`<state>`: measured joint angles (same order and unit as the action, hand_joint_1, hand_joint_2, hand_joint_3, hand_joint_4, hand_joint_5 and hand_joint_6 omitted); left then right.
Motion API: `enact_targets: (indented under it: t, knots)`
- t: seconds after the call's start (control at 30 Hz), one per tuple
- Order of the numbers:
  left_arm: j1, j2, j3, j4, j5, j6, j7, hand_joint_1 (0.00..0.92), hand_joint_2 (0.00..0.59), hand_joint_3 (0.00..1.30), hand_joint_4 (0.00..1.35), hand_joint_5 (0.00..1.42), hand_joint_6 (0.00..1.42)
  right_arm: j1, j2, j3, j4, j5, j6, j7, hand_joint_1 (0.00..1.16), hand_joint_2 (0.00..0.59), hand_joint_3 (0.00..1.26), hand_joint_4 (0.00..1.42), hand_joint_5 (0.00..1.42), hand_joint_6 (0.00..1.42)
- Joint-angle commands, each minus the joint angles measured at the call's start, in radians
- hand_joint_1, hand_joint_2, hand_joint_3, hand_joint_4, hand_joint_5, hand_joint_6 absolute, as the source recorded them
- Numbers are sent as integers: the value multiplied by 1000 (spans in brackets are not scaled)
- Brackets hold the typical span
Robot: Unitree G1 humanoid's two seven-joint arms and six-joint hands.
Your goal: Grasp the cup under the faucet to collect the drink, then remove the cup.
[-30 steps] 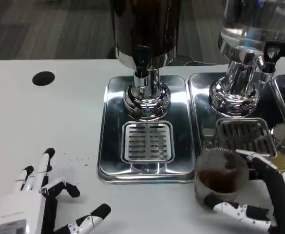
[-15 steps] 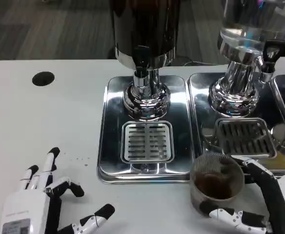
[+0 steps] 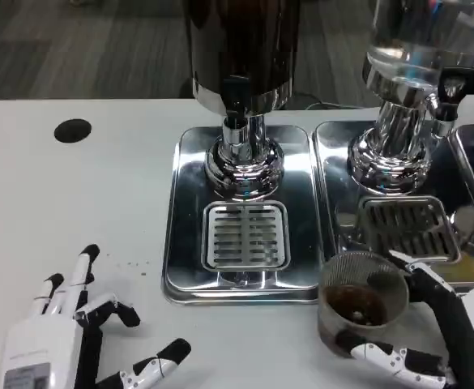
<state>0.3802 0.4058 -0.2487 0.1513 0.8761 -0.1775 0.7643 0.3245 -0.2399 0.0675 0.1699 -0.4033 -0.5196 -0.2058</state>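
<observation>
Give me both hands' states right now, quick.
Left hand: open, fingers spread, holding nothing, low over the table.
Right hand: fingers wrapped around the cup of dark drink.

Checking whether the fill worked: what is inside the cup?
A dark brown drink sits low in the cup, held by the right robot hand. It is shallow.

White table (image 3: 74, 211) carries the load: a steel drip tray (image 3: 190, 243) sits center with its dispenser, a second tray (image 3: 330, 162) just beside it on the right, and a dark round hole (image 3: 73, 130) far left.
</observation>
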Motion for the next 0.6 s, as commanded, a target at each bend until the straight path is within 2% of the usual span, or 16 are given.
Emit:
enact_targets:
  t: [0.03,0.23,0.43,0.6]
  knots:
    - [-3,1,0,-5,9,6,-1,0,92,716,50,215,119,-15,-17,3,25,22,-28,24,748,195,246,330,345,332]
    - [-1,2,1,-6,9,7,0,0,98,716,50,215,115,-15,-20,-2,36,35,-45,32,730,191,176,246,304,311]
    - [1,3,3,-11,8,6,2,0,100,716,50,215,113,-8,-21,-13,28,64,-65,46,647,185,68,53,197,271]
    - [7,3,1,-19,12,7,2,0,100,716,50,215,113,1,-23,-27,16,78,-76,48,601,188,43,4,162,255]
